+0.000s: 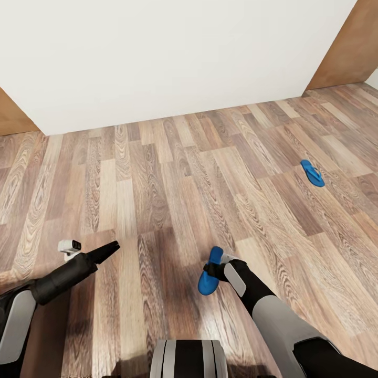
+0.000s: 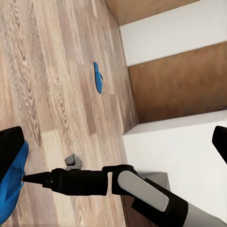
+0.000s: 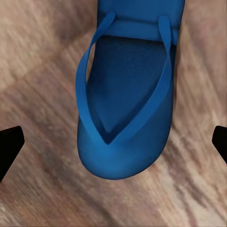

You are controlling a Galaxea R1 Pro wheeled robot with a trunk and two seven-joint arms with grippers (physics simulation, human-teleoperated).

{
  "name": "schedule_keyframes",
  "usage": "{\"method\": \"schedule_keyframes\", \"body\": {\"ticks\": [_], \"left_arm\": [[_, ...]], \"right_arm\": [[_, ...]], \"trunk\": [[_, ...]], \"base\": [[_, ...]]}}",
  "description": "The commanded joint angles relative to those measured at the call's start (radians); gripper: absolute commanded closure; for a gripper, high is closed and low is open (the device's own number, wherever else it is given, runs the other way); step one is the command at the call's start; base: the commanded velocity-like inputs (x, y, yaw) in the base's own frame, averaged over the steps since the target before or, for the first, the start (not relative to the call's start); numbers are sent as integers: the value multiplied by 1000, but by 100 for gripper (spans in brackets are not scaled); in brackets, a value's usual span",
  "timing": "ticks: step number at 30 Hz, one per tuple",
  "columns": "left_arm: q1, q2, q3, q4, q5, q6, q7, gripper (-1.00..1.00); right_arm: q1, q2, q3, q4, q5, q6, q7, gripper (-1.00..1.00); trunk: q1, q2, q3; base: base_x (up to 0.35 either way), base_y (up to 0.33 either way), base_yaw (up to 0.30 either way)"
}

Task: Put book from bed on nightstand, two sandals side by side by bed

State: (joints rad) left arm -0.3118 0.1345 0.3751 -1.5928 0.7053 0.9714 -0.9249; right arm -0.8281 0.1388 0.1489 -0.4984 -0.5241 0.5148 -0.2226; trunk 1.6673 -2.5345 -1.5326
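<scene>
Wood-plank floor runs to a white wall; I see no bed from here. Sandal step in hand. My right hand is open over the near sandal's toe end. The far sandal lies well apart on bare floor. Left hand: its jaws are wide open. Next, I judge: carry to bedside, then fetch the second.
</scene>
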Motion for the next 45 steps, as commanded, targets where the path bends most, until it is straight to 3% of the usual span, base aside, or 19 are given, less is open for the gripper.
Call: {"method": "schedule_keyframes", "body": {"ticks": [1, 12, 18, 28, 38, 45], "left_arm": [[-1, 0, 0, 0, 0, 4, -3, -100], [0, -3, -9, 0, -1, 1, -2, -100], [0, -5, -11, 0, -3, 1, -2, -100], [0, -7, -41, 0, -4, 0, 3, -100], [0, -10, -45, 0, -6, 0, 9, -100], [0, -10, -70, 0, -7, -1, 9, -100]], "right_arm": [[0, -1, 6, -2, -11, 2, -9, -100], [0, -1, 6, -2, -11, 2, -9, -100], [0, -1, 6, -2, -11, 2, -9, -100], [0, -1, 6, -2, -11, 2, -10, -100], [-1, -1, 7, -1, -11, 1, -23, -100], [-1, -1, 8, -4, -11, 1, -166, -100]], "trunk": [[0, 0, -5], [0, 0, -5], [3, -2, -28], [3, -2, -28], [3, -2, -28], [3, -2, -28]], "base": [[0, 0, 0], [0, 0, 0], [0, 0, 0], [0, 0, 0], [0, 0, 0], [0, 0, 0]]}}
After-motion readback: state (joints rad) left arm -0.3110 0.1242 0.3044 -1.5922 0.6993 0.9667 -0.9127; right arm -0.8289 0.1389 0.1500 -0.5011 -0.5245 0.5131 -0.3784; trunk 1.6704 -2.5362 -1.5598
